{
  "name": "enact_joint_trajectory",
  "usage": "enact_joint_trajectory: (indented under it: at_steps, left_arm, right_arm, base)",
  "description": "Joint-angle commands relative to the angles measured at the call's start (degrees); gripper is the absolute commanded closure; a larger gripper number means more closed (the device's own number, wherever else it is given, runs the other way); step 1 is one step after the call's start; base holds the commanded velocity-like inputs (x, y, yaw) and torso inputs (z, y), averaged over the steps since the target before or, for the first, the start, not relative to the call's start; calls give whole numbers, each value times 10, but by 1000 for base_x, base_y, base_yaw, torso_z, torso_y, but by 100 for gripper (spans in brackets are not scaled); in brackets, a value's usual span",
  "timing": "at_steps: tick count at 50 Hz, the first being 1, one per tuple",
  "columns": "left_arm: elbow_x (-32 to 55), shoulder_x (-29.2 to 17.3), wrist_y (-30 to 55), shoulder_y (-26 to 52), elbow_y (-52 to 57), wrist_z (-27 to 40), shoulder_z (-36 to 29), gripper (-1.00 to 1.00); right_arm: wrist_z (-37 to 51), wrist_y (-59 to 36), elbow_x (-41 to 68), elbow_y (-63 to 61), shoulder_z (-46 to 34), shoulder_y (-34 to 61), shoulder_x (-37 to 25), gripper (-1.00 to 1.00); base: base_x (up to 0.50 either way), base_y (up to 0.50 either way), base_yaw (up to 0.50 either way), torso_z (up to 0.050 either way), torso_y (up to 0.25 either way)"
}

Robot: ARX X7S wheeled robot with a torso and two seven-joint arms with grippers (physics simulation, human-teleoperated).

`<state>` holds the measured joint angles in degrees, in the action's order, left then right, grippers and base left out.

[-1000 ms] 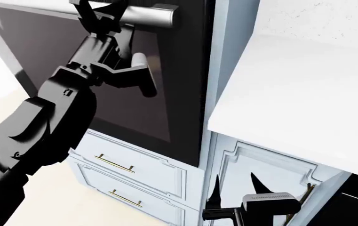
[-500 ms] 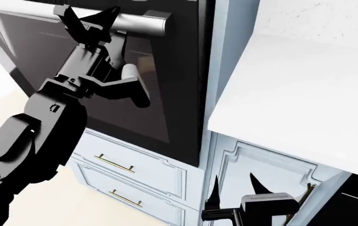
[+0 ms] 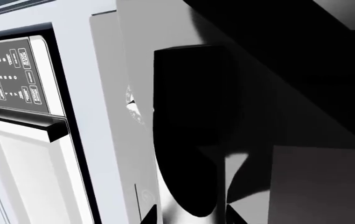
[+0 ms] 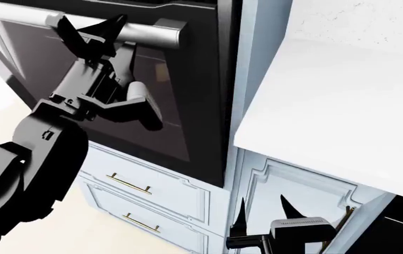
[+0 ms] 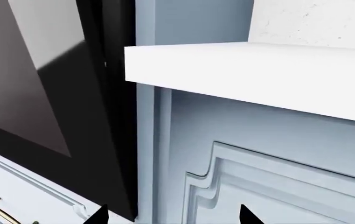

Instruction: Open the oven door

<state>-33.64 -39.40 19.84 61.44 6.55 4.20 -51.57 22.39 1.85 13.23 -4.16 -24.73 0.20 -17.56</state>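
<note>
Hooking my left fingers (image 4: 88, 33) over the silver handle (image 4: 137, 33) atop the oven door (image 4: 180, 106), I have them closed on the bar from either side. The door sits just beside the pale blue cabinet column (image 4: 254, 63), its top edge tilted slightly out. Even with so firm a hold, I judge the bar could slip free if I pull at a bad angle. My right fingers (image 4: 261, 211) hang spread and empty below the desk (image 4: 342, 106). A control panel (image 3: 9, 74) beside the door carries markings too small to read.
</note>
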Motion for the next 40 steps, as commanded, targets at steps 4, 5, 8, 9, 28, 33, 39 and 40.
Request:
enact_joint_trajectory:
  at_steps: [4, 5, 8, 9, 28, 33, 39, 40]
  left_arm:
    - [-46, -20, 9, 9, 49, 47, 36, 100]
    - [-46, -21, 9, 7, 50, 48, 37, 100]
    - [-47, -26, 10, 2, 59, 52, 40, 100]
    - [-47, -27, 10, 1, 62, 53, 41, 100]
    - [-45, -62, 24, -36, 105, 78, 66, 100]
    - [-46, -71, 31, -47, 122, 83, 72, 100]
    - [-47, -82, 39, -65, 142, 92, 80, 100]
    - [-47, -84, 41, -68, 145, 94, 82, 100]
  right_arm:
    - [1, 2, 1, 5, -3, 2, 0, -100]
    - [1, 2, 1, 4, -3, 2, -1, -100]
    - [2, 2, 1, 4, -4, 2, -1, -100]
    - [2, 2, 1, 4, -4, 2, -1, -100]
    - [6, 2, -2, 6, -9, 2, -3, -100]
    - [6, 2, -1, 7, -10, 3, -3, -100]
    - [6, 3, 0, 6, -11, 3, -3, -100]
    - [7, 3, 0, 6, -11, 3, -4, -100]
  base:
    - [0, 0, 1, 2, 5]
    - [-9, -4, 0, 0, 0]
    - [0, 0, 1, 0, 4]
    - [0, 0, 0, 0, 0]
    - [0, 0, 0, 2, 4]
    - [-2, 0, 1, 0, 6]
    - [0, 0, 2, 2, 4]
    - [0, 0, 0, 0, 10]
